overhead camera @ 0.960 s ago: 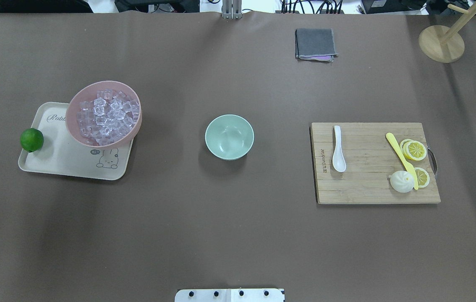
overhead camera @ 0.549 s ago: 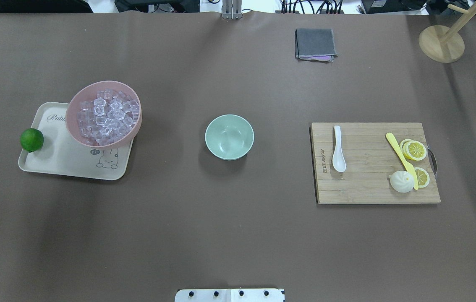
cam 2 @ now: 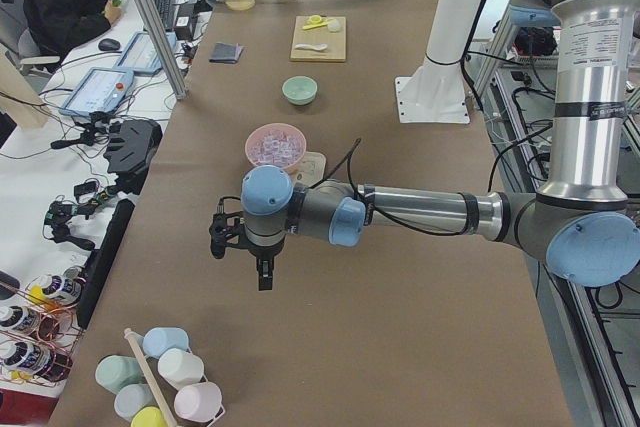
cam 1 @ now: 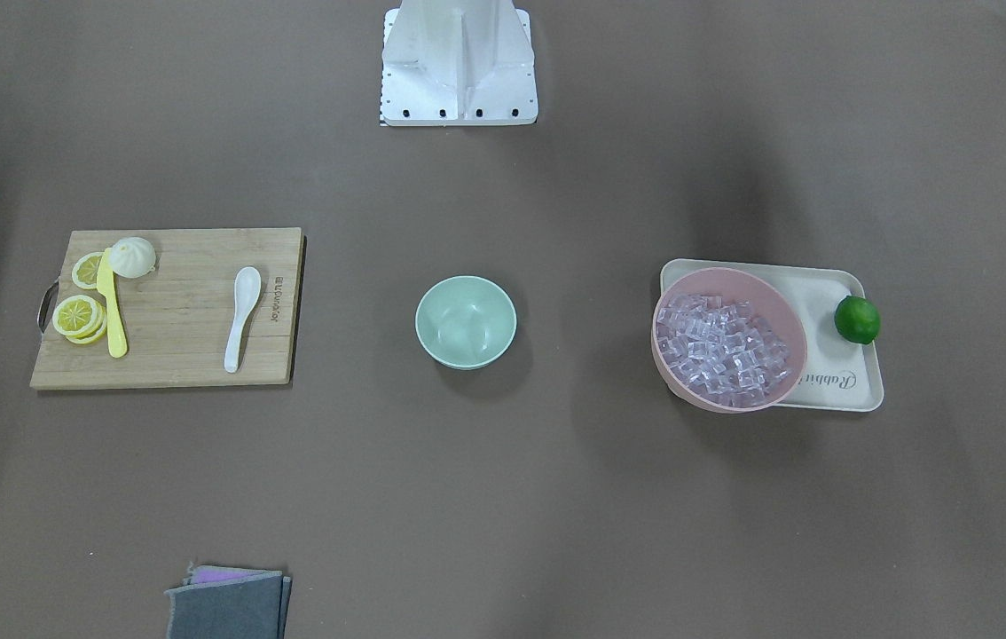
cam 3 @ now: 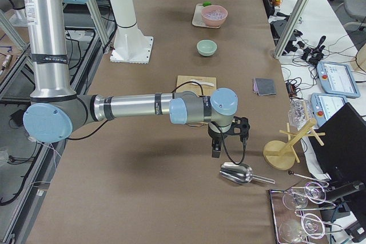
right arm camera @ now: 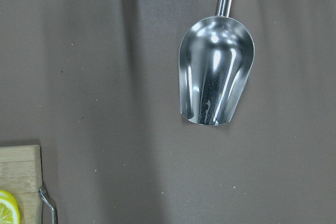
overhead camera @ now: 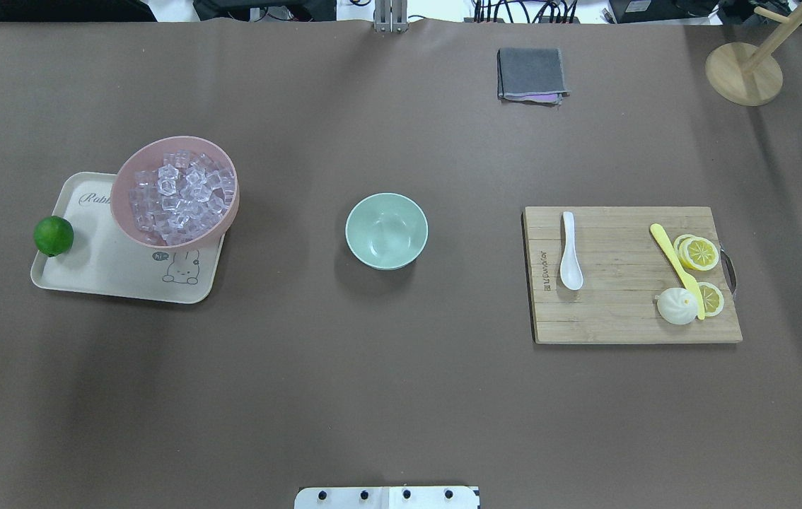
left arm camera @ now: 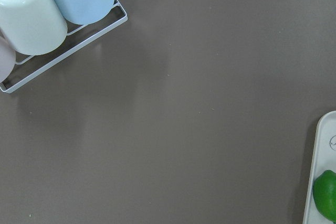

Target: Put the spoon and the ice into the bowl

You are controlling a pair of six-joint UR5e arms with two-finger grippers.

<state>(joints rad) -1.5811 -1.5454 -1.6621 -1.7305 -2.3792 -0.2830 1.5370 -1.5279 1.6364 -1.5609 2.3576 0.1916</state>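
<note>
The spoon (overhead camera: 570,253) looks glossy ceramic; the cutting board (overhead camera: 620,283) is grained wood; the bowl (overhead camera: 387,231) smooth, faintly shiny (plastic, by the look). The scoop (right arm camera: 215,77) is mirror-polished metal, the ice (overhead camera: 178,198) glassy.

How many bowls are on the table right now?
2. The small round pale mint-green bowl stands empty at the table's centre; the larger pink bowl, full of clear ice cubes, sits on the beige tray toward the robot's left. No others show.
</note>
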